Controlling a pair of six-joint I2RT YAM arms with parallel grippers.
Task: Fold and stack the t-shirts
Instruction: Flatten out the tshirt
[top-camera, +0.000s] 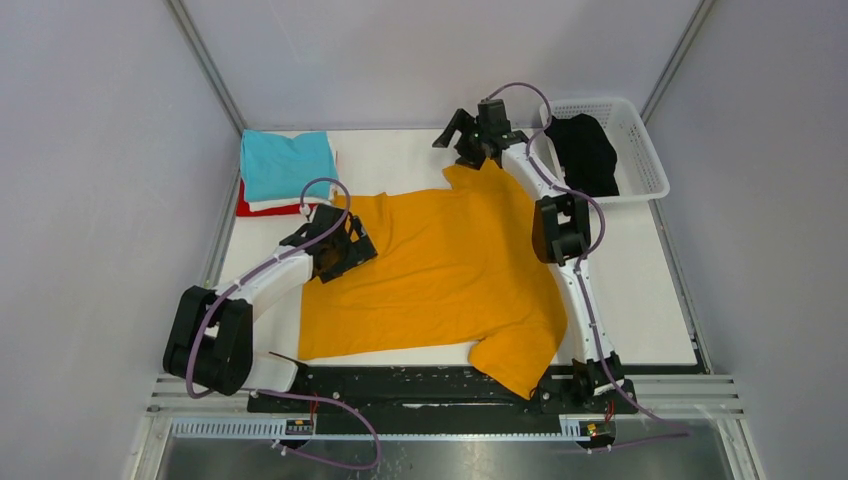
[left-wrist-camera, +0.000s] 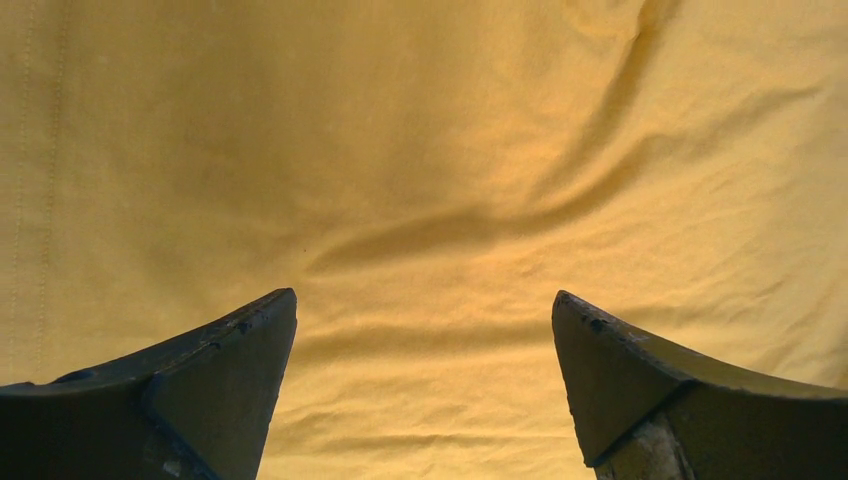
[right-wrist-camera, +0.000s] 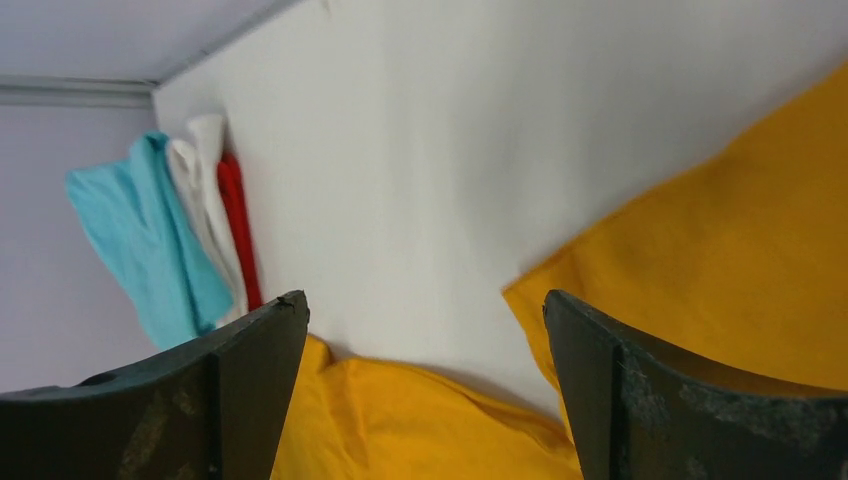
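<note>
A large mustard-orange t-shirt (top-camera: 440, 270) lies spread flat on the white table, one sleeve hanging over the near edge. My left gripper (top-camera: 352, 246) hovers open over the shirt's left side; in the left wrist view, wrinkled orange cloth (left-wrist-camera: 430, 180) fills the frame beyond the empty gripper (left-wrist-camera: 425, 300). My right gripper (top-camera: 458, 140) stands open above the far sleeve, and its wrist view shows the orange cloth (right-wrist-camera: 720, 230) around the empty gripper (right-wrist-camera: 425, 300). Folded teal (top-camera: 287, 162), white (top-camera: 262, 205) and red (top-camera: 270, 211) t-shirts are stacked at the far left. A black t-shirt (top-camera: 585, 150) lies bunched in the basket.
The white lattice basket (top-camera: 645, 150) stands at the far right corner of the table (top-camera: 640, 300). Grey walls enclose the table on the left, back and right. In the right wrist view the teal shirt (right-wrist-camera: 140, 240), white shirt (right-wrist-camera: 205, 190) and red shirt (right-wrist-camera: 238, 225) lie against the back wall.
</note>
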